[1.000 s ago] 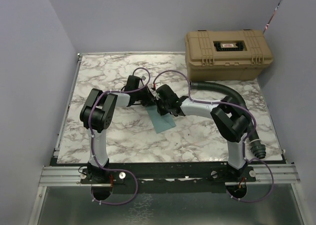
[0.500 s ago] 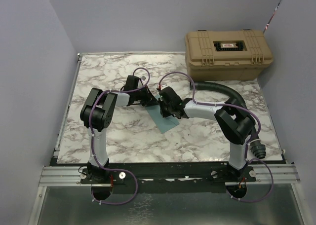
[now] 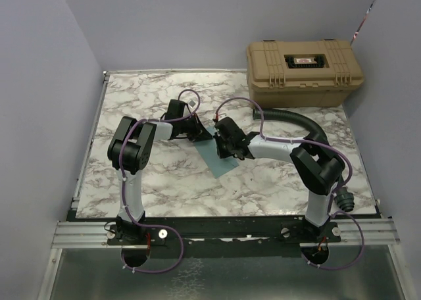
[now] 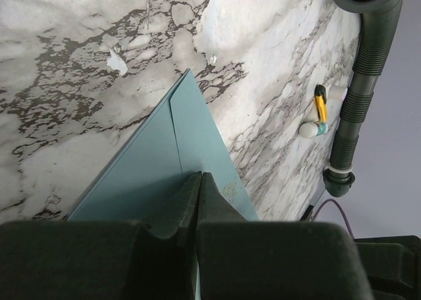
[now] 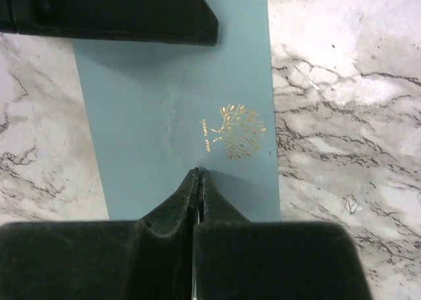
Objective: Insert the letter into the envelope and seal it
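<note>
The flat teal-blue paper envelope (image 3: 218, 162) lies on the white, grey-veined marble surface (image 3: 151, 96) between the two arms, with both end effectors on it. The left end effector (image 4: 200, 177) is fully closed and empty, its tips pressed to the paper near one edge. The right end effector (image 5: 198, 172) is likewise closed, touching just below a gold tree emblem (image 5: 235, 131). A sideways push from either tip could slide the thin paper on the smooth stone or wrinkle it (a faint buckle shows beside the emblem). A poorly pressed flap might lift. The tan letter is not visible, so it is probably inside.
</note>
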Robot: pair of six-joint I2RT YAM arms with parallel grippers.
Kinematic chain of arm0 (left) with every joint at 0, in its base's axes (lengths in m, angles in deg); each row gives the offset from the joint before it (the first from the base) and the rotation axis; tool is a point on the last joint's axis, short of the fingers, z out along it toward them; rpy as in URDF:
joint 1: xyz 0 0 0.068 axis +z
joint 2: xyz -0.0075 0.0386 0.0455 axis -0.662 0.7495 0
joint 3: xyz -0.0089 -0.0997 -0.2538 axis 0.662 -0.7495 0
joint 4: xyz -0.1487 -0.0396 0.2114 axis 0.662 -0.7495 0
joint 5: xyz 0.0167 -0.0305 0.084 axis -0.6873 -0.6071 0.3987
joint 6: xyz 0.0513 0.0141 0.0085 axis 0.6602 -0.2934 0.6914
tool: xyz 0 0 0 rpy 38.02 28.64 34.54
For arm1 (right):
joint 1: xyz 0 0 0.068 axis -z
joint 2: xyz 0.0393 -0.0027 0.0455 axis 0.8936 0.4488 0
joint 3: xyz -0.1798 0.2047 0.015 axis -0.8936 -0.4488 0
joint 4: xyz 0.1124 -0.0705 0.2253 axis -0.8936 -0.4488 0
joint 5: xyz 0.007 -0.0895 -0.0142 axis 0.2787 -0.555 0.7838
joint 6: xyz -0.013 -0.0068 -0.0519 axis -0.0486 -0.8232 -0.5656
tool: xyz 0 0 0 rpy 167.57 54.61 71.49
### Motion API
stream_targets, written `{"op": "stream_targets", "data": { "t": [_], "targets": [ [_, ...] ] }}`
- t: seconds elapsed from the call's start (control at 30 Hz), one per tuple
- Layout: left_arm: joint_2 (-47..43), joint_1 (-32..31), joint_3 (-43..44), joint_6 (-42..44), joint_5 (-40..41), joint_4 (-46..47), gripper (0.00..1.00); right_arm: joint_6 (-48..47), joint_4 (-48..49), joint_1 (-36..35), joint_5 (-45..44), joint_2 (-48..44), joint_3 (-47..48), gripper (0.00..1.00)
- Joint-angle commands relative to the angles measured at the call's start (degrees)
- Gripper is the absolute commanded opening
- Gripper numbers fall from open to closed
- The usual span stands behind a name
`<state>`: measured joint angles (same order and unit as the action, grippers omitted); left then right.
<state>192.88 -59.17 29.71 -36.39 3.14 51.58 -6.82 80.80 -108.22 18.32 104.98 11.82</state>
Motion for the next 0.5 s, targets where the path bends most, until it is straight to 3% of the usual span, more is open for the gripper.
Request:
{"op": "stream_targets", "data": {
  "t": [0.0,0.3,0.47],
  "targets": [
    [4.1,0.1,-0.9,4.2,6.5,-6.1,0.0,1.1,-14.2,0.3,-2.7,1.4,-4.1,0.01],
    [4.0,0.1,-0.3,4.8,6.8,-7.0,0.0,6.3,-19.6,2.2,-6.1,-1.2,-5.9,0.01],
    [3.6,0.1,0.2,5.0,6.5,-7.4,0.0,3.1,-20.8,2.2,-5.8,-4.8,-3.2,0.01]
  ]
}}
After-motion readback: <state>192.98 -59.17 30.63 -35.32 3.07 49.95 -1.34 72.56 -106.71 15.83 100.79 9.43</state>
